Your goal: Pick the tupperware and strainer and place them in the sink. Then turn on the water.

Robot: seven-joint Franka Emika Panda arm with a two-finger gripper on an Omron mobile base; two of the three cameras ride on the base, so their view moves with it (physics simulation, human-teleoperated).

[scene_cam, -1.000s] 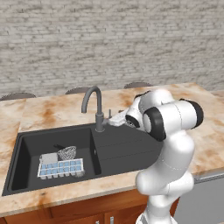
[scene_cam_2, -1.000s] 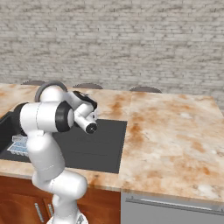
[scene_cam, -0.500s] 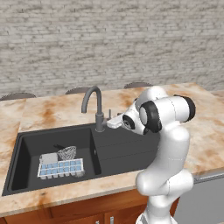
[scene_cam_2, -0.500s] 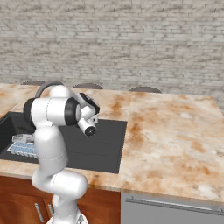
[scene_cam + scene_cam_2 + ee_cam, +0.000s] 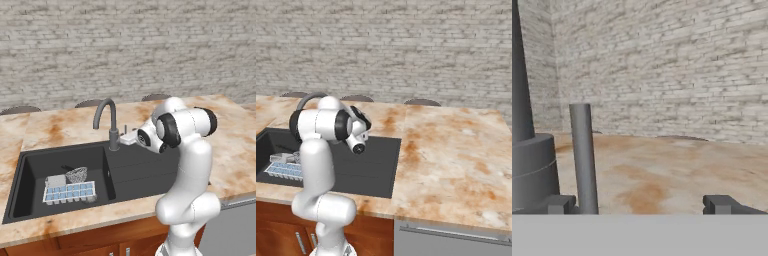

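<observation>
Gripper, jaws apart, just right of the faucet base, lever beside one fingertip. Tupperware and strainer lie touching in the sink basin; counter beyond lies open.

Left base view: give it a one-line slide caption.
Tupperware and strainer lie in the sink; open tool beside the faucet.

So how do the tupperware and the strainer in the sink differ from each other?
The tupperware is a plain pale grey box; the strainer is a round silver mesh bowl with a thin dark handle. The tupperware is no larger than the strainer. It lies behind the ice cube tray, the strainer just beside it, toward the faucet. Both rest in the black basin, close together.
</observation>
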